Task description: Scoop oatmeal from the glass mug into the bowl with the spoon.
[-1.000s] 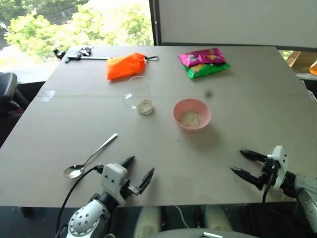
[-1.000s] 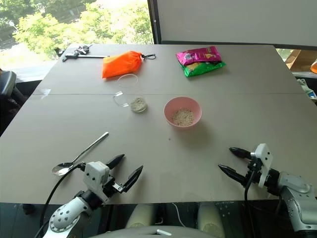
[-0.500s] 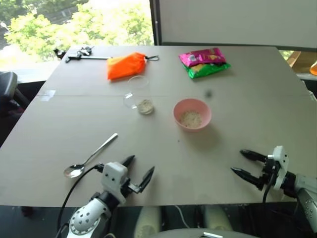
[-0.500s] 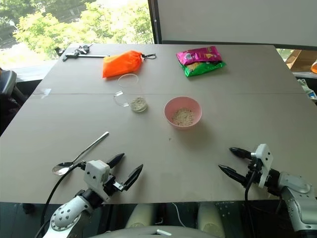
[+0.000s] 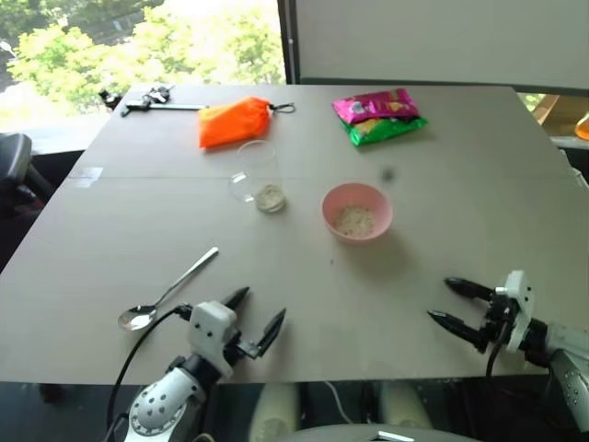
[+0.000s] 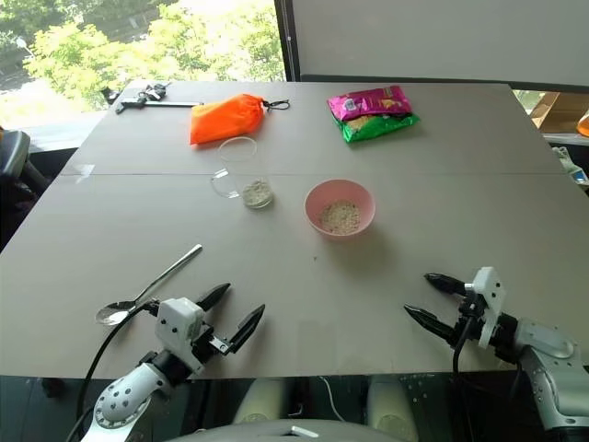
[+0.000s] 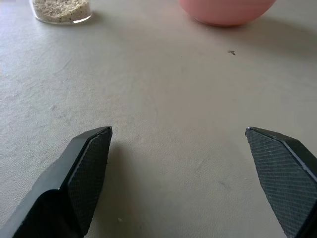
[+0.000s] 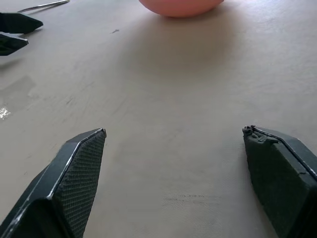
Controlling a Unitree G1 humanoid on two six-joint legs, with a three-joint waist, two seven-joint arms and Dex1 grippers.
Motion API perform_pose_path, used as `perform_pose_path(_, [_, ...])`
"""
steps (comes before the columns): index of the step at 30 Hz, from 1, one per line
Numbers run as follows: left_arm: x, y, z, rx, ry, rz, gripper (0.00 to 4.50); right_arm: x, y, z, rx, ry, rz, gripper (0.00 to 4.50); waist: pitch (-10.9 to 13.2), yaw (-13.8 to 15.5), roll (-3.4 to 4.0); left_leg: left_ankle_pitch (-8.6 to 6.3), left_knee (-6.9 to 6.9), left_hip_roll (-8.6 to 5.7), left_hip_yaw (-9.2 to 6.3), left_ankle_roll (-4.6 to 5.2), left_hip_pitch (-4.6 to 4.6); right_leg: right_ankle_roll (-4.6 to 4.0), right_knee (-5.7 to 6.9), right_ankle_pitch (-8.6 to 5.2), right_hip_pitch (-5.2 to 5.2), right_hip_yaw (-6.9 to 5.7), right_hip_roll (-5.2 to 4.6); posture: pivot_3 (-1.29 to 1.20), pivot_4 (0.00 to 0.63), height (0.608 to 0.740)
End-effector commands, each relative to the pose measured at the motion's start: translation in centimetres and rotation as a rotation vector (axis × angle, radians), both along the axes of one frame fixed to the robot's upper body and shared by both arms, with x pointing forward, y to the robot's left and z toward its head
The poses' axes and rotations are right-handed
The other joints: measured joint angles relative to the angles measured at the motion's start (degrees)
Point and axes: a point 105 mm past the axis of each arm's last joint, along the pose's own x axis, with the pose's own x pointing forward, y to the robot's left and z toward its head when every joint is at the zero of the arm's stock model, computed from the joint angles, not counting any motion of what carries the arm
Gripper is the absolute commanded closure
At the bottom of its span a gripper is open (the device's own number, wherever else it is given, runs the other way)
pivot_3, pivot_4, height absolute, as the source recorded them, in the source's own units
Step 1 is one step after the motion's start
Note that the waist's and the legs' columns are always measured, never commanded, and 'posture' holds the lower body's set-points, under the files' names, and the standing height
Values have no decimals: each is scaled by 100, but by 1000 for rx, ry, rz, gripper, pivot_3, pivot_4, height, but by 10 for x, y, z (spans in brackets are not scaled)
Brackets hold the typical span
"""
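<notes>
Spoon diagonal (handle toward mug)

We count one table carrying one glass mug with one small heap of oatmeal in it, one pink bowl with flakes inside, and one spoon. Far off lie one orange pouch, two snack packets, one pink and one green, and one dark tool. We see two grippers, left gripper and right gripper, each with two black fingers.
</notes>
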Motion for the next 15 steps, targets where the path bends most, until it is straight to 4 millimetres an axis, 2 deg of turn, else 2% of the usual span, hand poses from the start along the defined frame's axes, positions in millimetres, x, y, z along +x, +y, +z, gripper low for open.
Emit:
perform_pose_path(1, [1,22,2,101,23,-24,0,-7,28,18,37,-33,109,39,5,0,8,0,0,0,0,0,-1,0,1,0,-1,-1,0,0,150,696])
perform_pose_path(3, [5,36,8,137,41,-31,0,-10,40,28,51,-46,159,39,13,3,16,0,-1,0,-1,0,-3,0,2,0,-3,-2,0,0,150,696])
perform_pose_path(9, [10,82,46,240,77,-47,0,-22,77,64,115,-97,304,39,44,-1,-10,0,0,1,-5,-1,-11,0,0,0,-7,-7,-3,0,150,696])
perform_pose_path(15, [8,119,65,332,120,-6,0,-39,96,82,112,-89,440,39,66,3,-35,0,-1,-4,-3,-1,-22,1,-11,2,-9,-9,-11,0,150,696])
